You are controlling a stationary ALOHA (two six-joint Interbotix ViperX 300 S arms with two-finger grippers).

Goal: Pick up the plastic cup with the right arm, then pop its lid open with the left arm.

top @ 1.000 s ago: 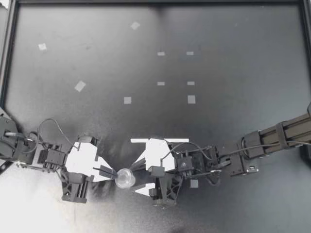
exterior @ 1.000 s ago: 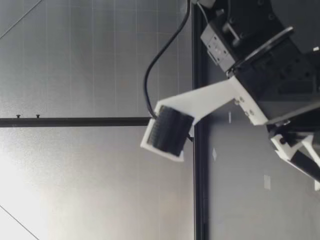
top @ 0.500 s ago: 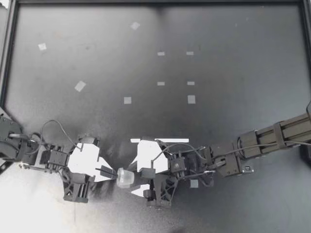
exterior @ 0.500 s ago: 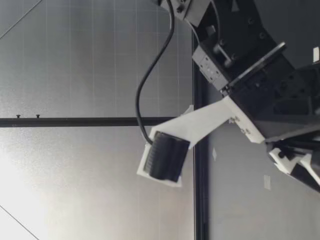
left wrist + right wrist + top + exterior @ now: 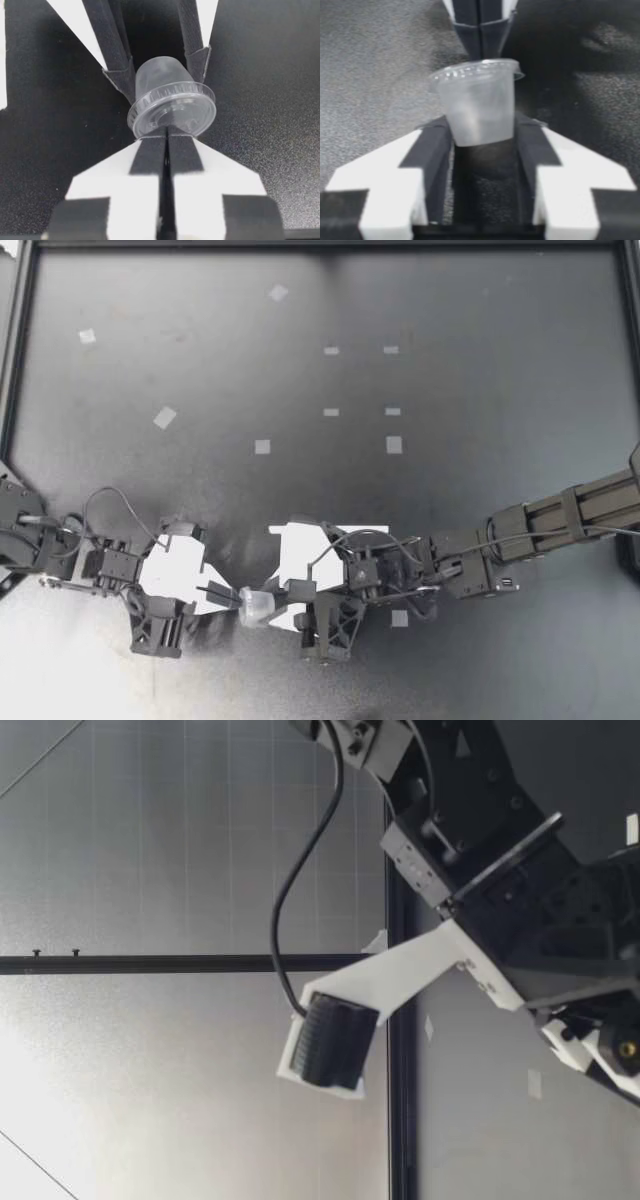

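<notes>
Shows a small clear cup (image 5: 258, 606) at lower centre of the frame, lying sideways between two hands over a dark desk (image 5: 480, 390). Clamps the cup's body in the right hand (image 5: 282, 592), one finger on each side, likely to steady it. Presses the left hand (image 5: 232, 595) fingers together with nothing between them, the tips just touching the lid (image 5: 172, 107) rim. No label, brand or readable writing visible.

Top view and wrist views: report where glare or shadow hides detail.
Top view: glare bleaches the table near my left arm and the white plates of left end effector and right end effector. Left wrist view: the cup is evenly lit. Right wrist view: shadow darkens the table beyond it.
</notes>
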